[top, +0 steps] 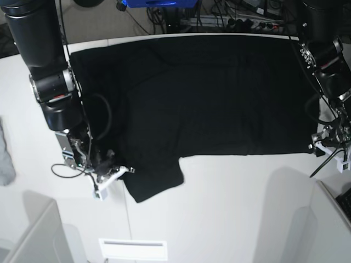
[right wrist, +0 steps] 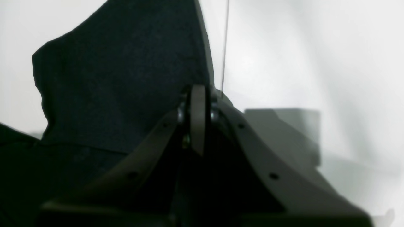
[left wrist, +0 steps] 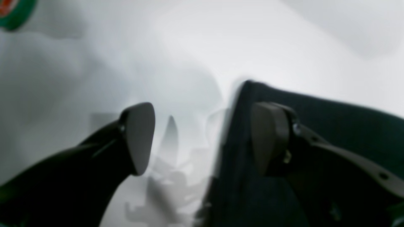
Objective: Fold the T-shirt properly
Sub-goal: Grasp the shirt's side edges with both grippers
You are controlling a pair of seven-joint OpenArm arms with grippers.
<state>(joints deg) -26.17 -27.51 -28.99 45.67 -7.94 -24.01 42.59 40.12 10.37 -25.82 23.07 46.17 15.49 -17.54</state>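
Jaws of right gripper (right wrist: 198,121) clamped on sleeve edge of large black cloth T-shirt (top: 208,93); left gripper (left wrist: 202,138) jaws wide, straddling shirt's corner on white bench (top: 230,208).

White table (top: 230,208) brightly lit; tangled cables (top: 230,16) behind it

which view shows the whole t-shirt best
The base view: the T-shirt lies spread across the table, one sleeve visible. The left wrist view shows only a dark edge; the right wrist view shows only one raised flap.
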